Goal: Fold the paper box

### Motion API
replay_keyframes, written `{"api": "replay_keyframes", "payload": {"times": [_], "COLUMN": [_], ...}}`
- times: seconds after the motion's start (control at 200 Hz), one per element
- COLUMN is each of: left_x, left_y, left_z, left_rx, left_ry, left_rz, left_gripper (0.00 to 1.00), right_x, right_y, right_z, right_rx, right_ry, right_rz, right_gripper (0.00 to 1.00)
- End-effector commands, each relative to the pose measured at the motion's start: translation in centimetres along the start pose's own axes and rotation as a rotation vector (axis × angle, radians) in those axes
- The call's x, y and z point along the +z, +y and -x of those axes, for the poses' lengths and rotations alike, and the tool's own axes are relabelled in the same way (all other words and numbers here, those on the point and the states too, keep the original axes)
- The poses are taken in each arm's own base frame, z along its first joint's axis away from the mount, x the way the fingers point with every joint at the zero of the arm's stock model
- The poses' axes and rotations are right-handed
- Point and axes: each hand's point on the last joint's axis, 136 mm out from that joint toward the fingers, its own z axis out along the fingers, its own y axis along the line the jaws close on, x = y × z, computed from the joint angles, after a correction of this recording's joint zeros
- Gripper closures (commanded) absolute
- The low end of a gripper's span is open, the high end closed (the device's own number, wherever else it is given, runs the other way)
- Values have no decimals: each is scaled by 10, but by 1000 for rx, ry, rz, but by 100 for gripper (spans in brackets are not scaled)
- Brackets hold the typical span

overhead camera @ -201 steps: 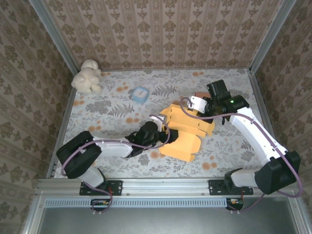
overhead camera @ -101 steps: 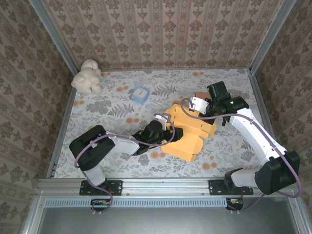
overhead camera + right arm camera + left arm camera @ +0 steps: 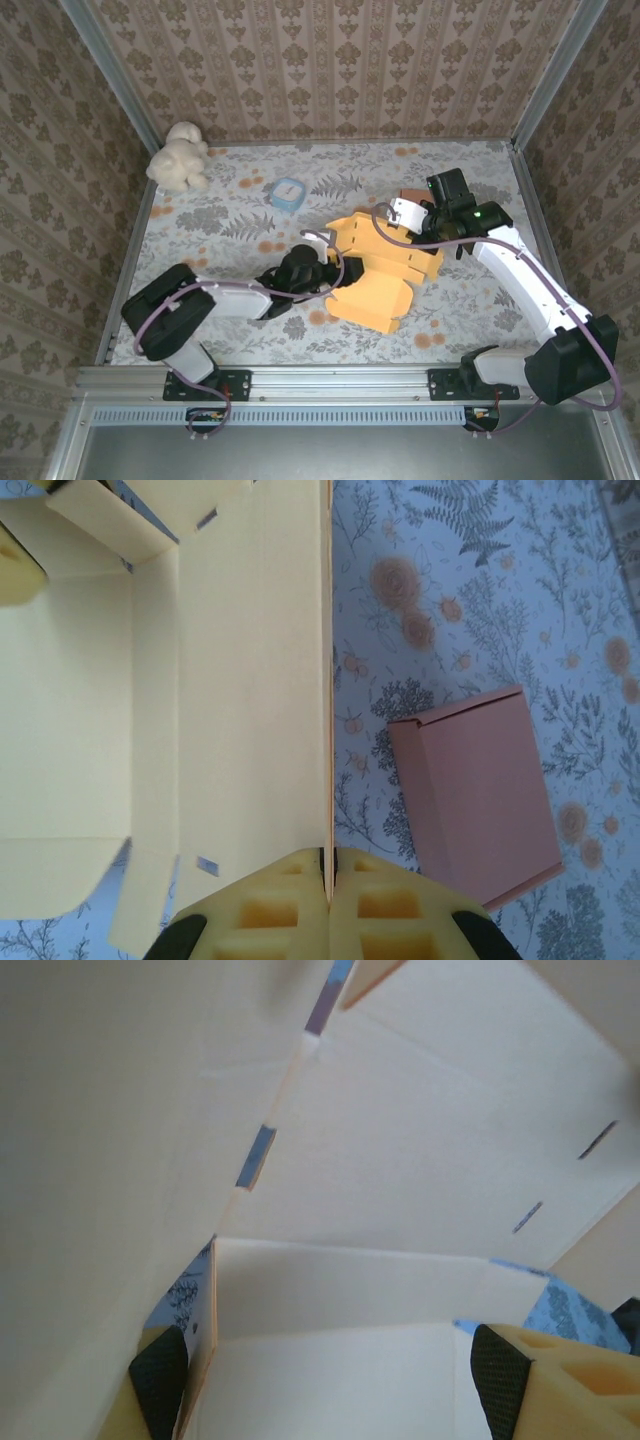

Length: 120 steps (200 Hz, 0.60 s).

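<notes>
Your paper box (image 3: pixel 385 270) lies half-formed on the worktop (image 3: pixel 230 340) between the two sets of jaws, its pale inside facing up and several panels and flaps spread loose around it. The right gripper (image 3: pixel 328 910) has its jaws pinched shut on the thin edge of one long panel, which runs straight out ahead of them. The left gripper (image 3: pixel 330 1390) has its jaws standing wide, and you can see box panels rising close in front of them and a low wall just inside the left finger (image 3: pixel 160 1385). I'd say you are somewhere near the middle: creases are made and some walls are lifting, but no corner looks locked and the slots show empty, so raising the sides, tucking the tabs and closing the lid remain. A finished pink box (image 3: pixel 480 790) sits just to the right of the right jaws.
</notes>
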Motion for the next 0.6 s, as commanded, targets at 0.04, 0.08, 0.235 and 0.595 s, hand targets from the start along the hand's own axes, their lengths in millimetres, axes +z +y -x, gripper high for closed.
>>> {"api": "replay_keyframes", "payload": {"times": [0.04, 0.08, 0.235, 0.595], "left_x": [-27, -35, -64, -129], "left_y": [-11, -12, -5, 21], "left_z": [16, 18, 23, 55], "left_rx": [68, 83, 134, 245], "left_ry": [-36, -40, -57, -230], "left_rz": [-14, -7, 68, 244], "left_gripper": [21, 21, 21, 19], "right_x": [-4, -4, -5, -16], "right_y": [2, 1, 0, 10], "right_z": [12, 10, 10, 21], "right_rx": [-15, -14, -18, -172], "right_ry": [-69, -65, -67, -206], "right_rz": [3, -1, -12, -77], "right_gripper": [100, 100, 100, 100]}}
